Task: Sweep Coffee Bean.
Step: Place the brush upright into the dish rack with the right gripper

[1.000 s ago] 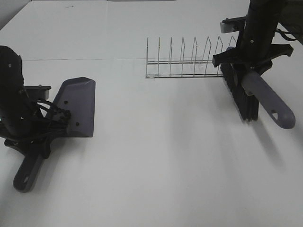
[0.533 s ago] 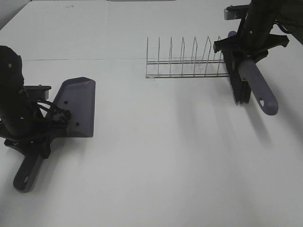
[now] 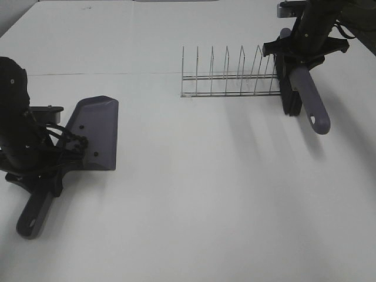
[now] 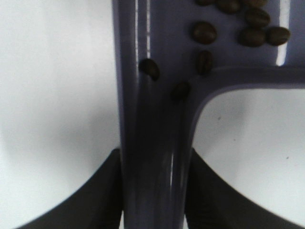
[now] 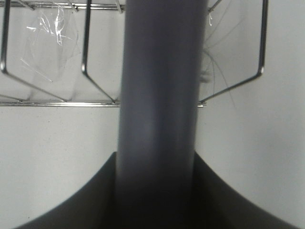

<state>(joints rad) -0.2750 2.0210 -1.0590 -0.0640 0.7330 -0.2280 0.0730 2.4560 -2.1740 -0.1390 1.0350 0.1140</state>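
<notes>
A grey dustpan [image 3: 94, 130] lies flat on the white table at the left, its handle [image 3: 34, 214] pointing toward the near edge. My left gripper [image 3: 51, 170] is shut on that handle [image 4: 152, 143]. In the left wrist view, several coffee beans [image 4: 205, 33] lie in the pan close to where the handle joins it. At the far right, my right gripper [image 3: 301, 54] is shut on the grey handle [image 3: 308, 100] of a brush. Its black bristles [image 3: 289, 88] hang beside the right end of the wire rack [image 3: 226, 76]. The handle [image 5: 159, 95] fills the right wrist view.
The wire rack stands at the back middle, its prongs upright; its wires [image 5: 57, 71] and a scrap of clear film show behind the brush handle. A faint seam [image 3: 117, 73] crosses the white tabletop at the back.
My right arm has carried the brush back, toward the far right end of the rack. The left arm and the dustpan have not moved.
</notes>
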